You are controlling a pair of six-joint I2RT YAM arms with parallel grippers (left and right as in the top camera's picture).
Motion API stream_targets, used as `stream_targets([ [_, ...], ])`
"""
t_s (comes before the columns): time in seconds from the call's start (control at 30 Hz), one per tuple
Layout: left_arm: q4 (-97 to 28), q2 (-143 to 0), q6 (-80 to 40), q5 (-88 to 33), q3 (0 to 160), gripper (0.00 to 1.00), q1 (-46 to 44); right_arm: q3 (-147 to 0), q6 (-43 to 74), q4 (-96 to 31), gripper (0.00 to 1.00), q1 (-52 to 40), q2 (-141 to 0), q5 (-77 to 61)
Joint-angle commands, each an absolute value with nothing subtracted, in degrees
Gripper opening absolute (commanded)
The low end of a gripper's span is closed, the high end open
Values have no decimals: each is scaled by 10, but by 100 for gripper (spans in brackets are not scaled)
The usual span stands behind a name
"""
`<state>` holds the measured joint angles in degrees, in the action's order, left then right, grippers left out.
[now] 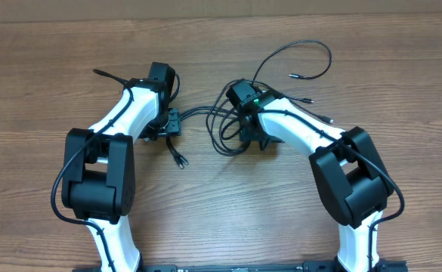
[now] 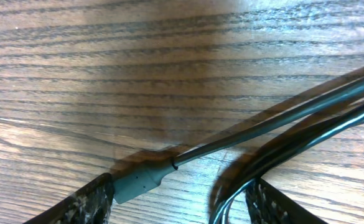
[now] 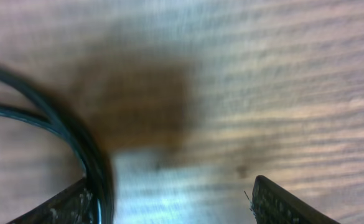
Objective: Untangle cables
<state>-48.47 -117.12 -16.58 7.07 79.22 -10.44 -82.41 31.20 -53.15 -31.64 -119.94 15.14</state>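
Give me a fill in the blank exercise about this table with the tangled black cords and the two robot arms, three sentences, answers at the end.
1. The thin black flexible cables lie on a brown, grained ______ table.
2. Seen from overhead, their tangle sits ______ the left gripper and the right gripper.
3. In both wrist views the jaws stand ______, with tabletop showing in the gap.
Missing words: wooden; between; open.
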Motion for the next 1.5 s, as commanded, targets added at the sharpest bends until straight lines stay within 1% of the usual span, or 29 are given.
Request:
stream_targets([
  [0.0, -458, -1213, -168, -12, 770, 68, -105, -771, 237, -590, 76, -309, -1277, 67],
  [0.1, -457, -1213, -168, -12, 770, 69, -105, -771, 237, -625, 76, -309, -1277, 43],
  [0.23, -456, -1213, -168, -12, 770, 72, -106, -771, 237, -643, 77, -307, -1277, 44],
  [0.27, -456, -1213, -168, -12, 770, 73, -106, -771, 237, -642, 80, -305, -1277, 43],
  [0.33, -455, -1213, -168, -12, 770, 78, -106, -771, 235, -642, 88, -301, -1277, 30],
  [0.4, -451, -1213, -168, -12, 770, 82, -106, -771, 189, -644, 100, -301, -1277, -33],
  [0.43, -447, -1213, -168, -16, 770, 87, -106, -771, 176, -650, 100, -301, -1277, -41],
  [0.47, -445, -1213, -168, -18, 770, 89, -106, -771, 175, -653, 98, -301, -1277, -43],
  [0.5, -442, -1213, -168, -28, 770, 90, -106, -771, 175, -660, 90, -301, -1277, -50],
  [0.57, -438, -1213, -167, -43, 770, 91, -106, -771, 175, -666, 81, -301, -1277, -67],
  [0.63, -435, -1214, -167, -63, 770, 95, -107, -771, 175, -670, 79, -301, -1277, -79],
  [0.67, -434, -1214, -167, -67, 770, 97, -109, -772, 175, -670, 75, -301, -1277, -79],
  [0.7, -433, -1214, -167, -67, 770, 99, -110, -773, 175, -670, 69, -301, -1277, -79],
  [0.73, -432, -1214, -167, -67, 770, 100, -113, -773, 175, -667, 61, -301, -1277, -83],
  [0.77, -430, -1214, -167, -67, 770, 100, -116, -773, 175, -663, 55, -301, -1277, -86],
  [0.9, -425, -1214, -150, -67, 770, 100, -130, -774, 175, -649, 48, -301, -1277, -87],
  [1.0, -426, -1214, -134, -67, 770, 100, -137, -778, 175, -651, 49, -301, -1276, -87],
  [1.13, -434, -1210, -133, -67, 775, 100, -141, -779, 175, -651, 47, -301, -1276, -87],
  [1.17, -446, -1206, -133, -67, 781, 98, -142, -781, 175, -653, 47, -301, -1276, -87],
  [1.27, -480, -1182, -133, -58, 799, 98, -142, -787, 175, -652, 51, -301, -1276, -87],
  [1.33, -495, -1157, -133, -56, 809, 100, -142, -795, 174, -651, 56, -301, -1276, -87],
  [1.37, -497, -1138, -133, -56, 814, 100, -142, -804, 169, -653, 69, -301, -1276, -87],
  [1.4, -493, -1112, -136, -46, 817, 100, -141, -822, 161, -672, 93, -301, -1276, -87],
  [1.43, -488, -1086, -162, -12, 817, 100, -138, -847, 162, -692, 96, -301, -1276, -87],
  [1.47, -488, -1077, -174, 0, 817, 100, -136, -856, 162, -698, 97, -301, -1276, -87],
])
